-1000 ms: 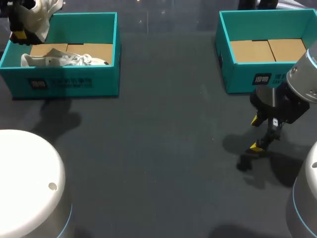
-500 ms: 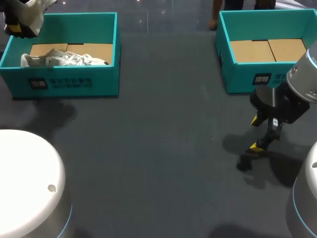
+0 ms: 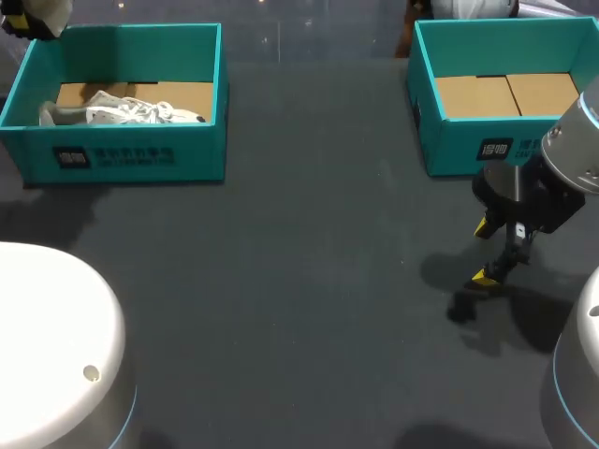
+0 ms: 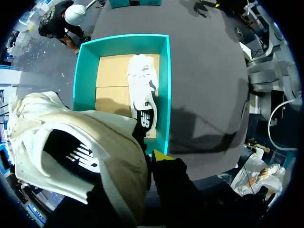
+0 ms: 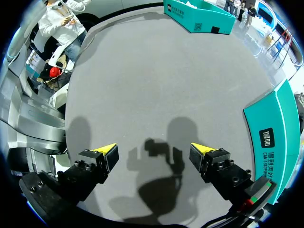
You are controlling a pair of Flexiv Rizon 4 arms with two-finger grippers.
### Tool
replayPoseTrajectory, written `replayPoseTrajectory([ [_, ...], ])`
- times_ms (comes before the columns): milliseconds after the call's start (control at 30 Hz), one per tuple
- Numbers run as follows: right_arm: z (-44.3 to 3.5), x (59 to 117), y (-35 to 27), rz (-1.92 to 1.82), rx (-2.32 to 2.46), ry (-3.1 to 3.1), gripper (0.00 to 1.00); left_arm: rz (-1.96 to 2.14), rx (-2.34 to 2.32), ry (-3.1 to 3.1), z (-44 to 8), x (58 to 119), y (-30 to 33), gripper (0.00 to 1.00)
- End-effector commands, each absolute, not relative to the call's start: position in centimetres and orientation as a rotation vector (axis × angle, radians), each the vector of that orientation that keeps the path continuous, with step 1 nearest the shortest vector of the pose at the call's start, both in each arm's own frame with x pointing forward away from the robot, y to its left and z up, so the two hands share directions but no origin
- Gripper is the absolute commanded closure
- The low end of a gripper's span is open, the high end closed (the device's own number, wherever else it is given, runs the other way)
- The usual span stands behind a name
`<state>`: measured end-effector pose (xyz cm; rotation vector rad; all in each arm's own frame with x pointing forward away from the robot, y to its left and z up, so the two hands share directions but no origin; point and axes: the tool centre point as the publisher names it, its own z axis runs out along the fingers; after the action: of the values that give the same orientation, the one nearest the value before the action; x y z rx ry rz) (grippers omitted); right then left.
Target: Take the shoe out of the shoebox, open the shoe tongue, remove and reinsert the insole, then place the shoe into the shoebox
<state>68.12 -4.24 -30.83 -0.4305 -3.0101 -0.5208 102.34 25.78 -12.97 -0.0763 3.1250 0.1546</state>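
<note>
My left gripper [image 3: 22, 19] is high over the far left corner of the left teal shoebox [image 3: 131, 154], shut on a white shoe [image 3: 47, 11] that is mostly cut off by the view's edge. In the left wrist view the held white shoe [image 4: 71, 156] with a black logo fills the space beside one yellow fingertip [image 4: 161, 155]. Far below is the shoebox [image 4: 166, 85], with a second white shoe [image 4: 142, 97] lying along one wall. In the head view that second shoe [image 3: 122, 114] rests on the box's cardboard floor. My right gripper [image 3: 493, 251] hangs open over bare table.
A second teal shoebox [image 3: 468, 140] with only a cardboard floor stands at the back right, just behind my right gripper [image 5: 154, 149]. Its wall [image 5: 273, 123] is close beside one right finger. The dark table [image 3: 309, 281] stretches wide between the boxes.
My left gripper has carried the held shoe toward the far left, almost out of the head view. The right arm has not moved.
</note>
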Motion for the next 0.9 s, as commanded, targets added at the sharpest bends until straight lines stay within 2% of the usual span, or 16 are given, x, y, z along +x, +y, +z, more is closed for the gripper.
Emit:
replayPoseTrajectory([
  [33, -30.9, 68.0, -4.2, -0.518, -0.432, -3.013, 0.0, 0.157, -0.081, 3.171, -12.6, 103.5, 25.9, 1.0],
  [267, -30.9, 68.0, -4.2, -0.518, -0.432, -3.013, 0.0, 0.157, -0.081, 3.171, -12.6, 103.5, 25.9, 1.0],
  [633, -30.9, 68.0, -4.2, -0.518, -0.432, -3.013, 0.0, 0.058, -0.202, 3.172, -13.8, 108.7, 29.0, 1.0],
  [900, -30.9, 68.0, -4.2, -0.518, -0.432, -3.013, 0.0, 0.068, 0.227, 3.195, -14.0, 109.7, 29.3, 1.0],
])
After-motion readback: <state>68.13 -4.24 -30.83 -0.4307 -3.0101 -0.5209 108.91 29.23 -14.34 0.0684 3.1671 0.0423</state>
